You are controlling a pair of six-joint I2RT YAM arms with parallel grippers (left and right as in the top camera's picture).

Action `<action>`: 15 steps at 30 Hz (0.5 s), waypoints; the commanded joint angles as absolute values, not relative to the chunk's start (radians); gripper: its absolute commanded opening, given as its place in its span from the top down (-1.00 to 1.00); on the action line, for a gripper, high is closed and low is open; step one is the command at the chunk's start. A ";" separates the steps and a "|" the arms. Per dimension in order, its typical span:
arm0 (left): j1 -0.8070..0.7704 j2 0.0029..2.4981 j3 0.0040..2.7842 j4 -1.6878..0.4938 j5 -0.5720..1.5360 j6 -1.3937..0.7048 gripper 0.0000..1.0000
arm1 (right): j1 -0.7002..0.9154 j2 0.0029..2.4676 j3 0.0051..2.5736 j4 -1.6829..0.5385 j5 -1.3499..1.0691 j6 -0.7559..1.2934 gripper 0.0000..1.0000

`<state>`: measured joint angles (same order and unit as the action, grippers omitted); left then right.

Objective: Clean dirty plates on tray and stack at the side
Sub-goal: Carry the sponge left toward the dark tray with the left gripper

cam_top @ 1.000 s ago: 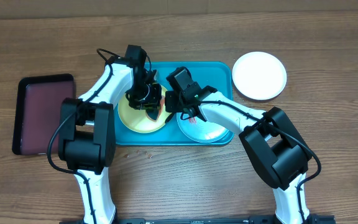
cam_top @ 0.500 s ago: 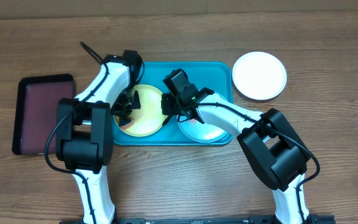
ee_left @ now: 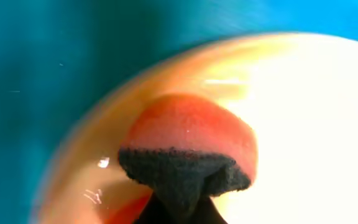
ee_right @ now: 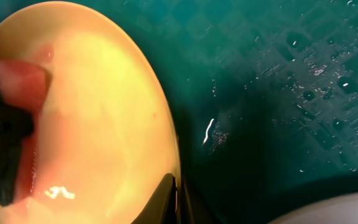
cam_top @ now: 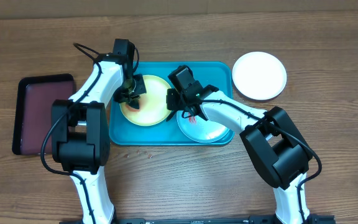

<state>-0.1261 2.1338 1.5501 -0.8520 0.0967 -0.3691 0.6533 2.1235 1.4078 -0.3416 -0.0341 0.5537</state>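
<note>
Step in hand: scrubbing the yellow-green plate (cam_top: pixel 151 102), which lies at the left of the tray (cam_top: pixel 219 71).
Left gripper (cam_top: pixel 131 93): looks clamped on a sponge (ee_left: pixel 191 130), orange with a dark scouring face. The sponge is pressed onto the plate's left half, where an orange film shows.
Right gripper (cam_top: pixel 174 101): pinched closed on the plate's right rim, steadying it.
Mint-blue plate (cam_top: pixel 207 127): on the tray just to the right, with red smears showing.
White plate (cam_top: pixel 260 74): on the table off the tray's right end; it looks clean.
To do it well: I'd hold the rim pinch firm so the plate can't spin or slide on the wet tray. Sweep the sponge across the whole face, and press flat without levering the plate up.
</note>
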 commanded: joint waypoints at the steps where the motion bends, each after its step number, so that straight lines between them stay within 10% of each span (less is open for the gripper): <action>1: -0.176 2.171 1.539 -0.859 0.315 -0.290 0.92 | 0.667 2.123 1.407 -0.339 -0.054 0.550 0.90; 15: -0.188 2.171 1.540 -0.972 0.140 -0.246 0.91 | 0.667 2.123 1.407 -0.344 -0.054 0.550 0.90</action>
